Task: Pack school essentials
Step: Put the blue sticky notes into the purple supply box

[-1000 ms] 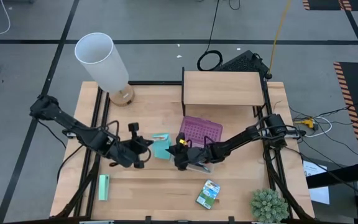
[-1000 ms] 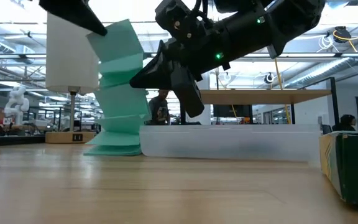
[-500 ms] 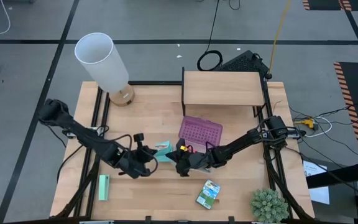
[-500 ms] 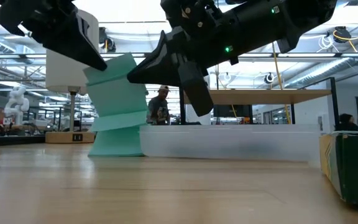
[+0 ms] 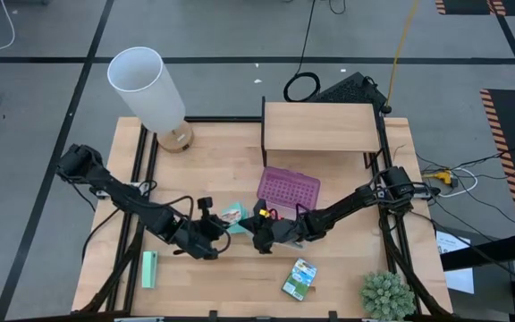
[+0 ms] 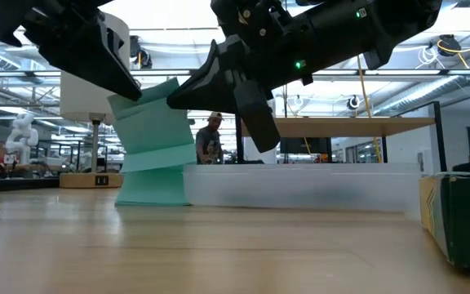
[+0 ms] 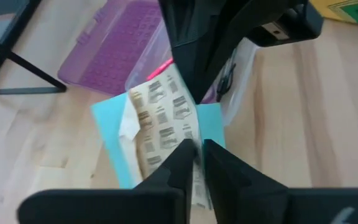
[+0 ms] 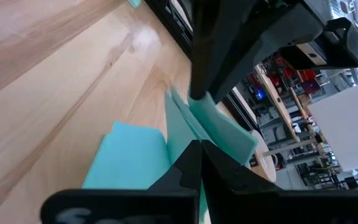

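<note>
Gripping a folded teal stationery set (image 5: 232,216) from both sides, the two dark arms meet at the middle of the wooden table (image 5: 347,279). The left gripper (image 5: 213,234) has its fingers nearly closed on a barcode-printed flap of the set, as the left wrist view shows; the right gripper (image 5: 259,234) has its fingers pressed together on the teal card's other edge. The set stands upright, its bottom fold touching the tabletop, just left of the clear plastic case (image 5: 286,234) whose purple lid (image 5: 289,189) lies open toward the far side.

Packing looks to be only partly done, as far as one can judge. Something pink or red shows inside the case in the left wrist view, beside dark handles, but the contents cannot be told for certain. The set is not yet inside, and the green-yellow crayon box (image 5: 299,278) lies untouched near the front edge, right of centre. A mint-green block (image 5: 149,268) lies by the near-left edge.

Room is tight where the grippers almost touch over the set. Open wood lies to the near side and left; a lamp (image 5: 147,88) stands far left, a wooden riser (image 5: 318,128) far centre, a small plant (image 5: 386,295) at the near-right corner.
</note>
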Motion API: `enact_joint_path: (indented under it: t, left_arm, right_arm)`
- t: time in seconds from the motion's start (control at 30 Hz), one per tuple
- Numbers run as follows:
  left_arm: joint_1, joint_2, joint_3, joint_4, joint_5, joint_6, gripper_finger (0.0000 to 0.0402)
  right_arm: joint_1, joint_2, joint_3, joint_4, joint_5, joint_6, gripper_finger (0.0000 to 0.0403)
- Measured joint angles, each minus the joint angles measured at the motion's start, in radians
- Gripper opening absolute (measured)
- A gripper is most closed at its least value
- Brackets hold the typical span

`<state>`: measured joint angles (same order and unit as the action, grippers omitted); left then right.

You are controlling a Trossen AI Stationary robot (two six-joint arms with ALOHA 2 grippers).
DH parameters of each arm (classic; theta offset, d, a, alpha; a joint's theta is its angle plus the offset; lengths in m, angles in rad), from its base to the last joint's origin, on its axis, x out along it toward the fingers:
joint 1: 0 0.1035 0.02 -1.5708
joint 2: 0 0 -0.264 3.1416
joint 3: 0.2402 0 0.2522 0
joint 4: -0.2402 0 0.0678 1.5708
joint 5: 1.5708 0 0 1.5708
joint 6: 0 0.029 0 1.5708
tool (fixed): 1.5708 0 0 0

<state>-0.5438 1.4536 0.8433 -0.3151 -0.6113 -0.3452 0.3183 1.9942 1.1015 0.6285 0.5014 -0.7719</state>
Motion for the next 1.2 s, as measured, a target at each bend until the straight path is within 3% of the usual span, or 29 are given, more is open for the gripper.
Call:
enact_joint_path:
  t: [0.43, 0.77, 1.07, 1.2]
  left_arm:
    - [0.02, 0.0, 0.001, 0.003, 0.037, -0.056, 0.0104]
    - [0.006, -0.047, 0.002, -0.019, -0.023, -0.06, 0.013]
    - [-0.009, -0.081, 0.003, -0.193, -0.06, -0.241, 0.0233]
    - [-0.039, -0.08, 0.002, -0.204, -0.082, -0.291, 0.0251]
  right_arm:
    - [0.0, -0.001, 0.0, 0.012, 0.0, -0.001, 0.0]
    - [0.0, -0.001, 0.0, 0.011, -0.003, 0.0, 0.0]
    - [0.0, -0.001, 0.0, 0.011, -0.007, 0.03, 0.0]
    - [-0.006, -0.001, 0.0, 0.009, -0.008, 0.08, 0.0]
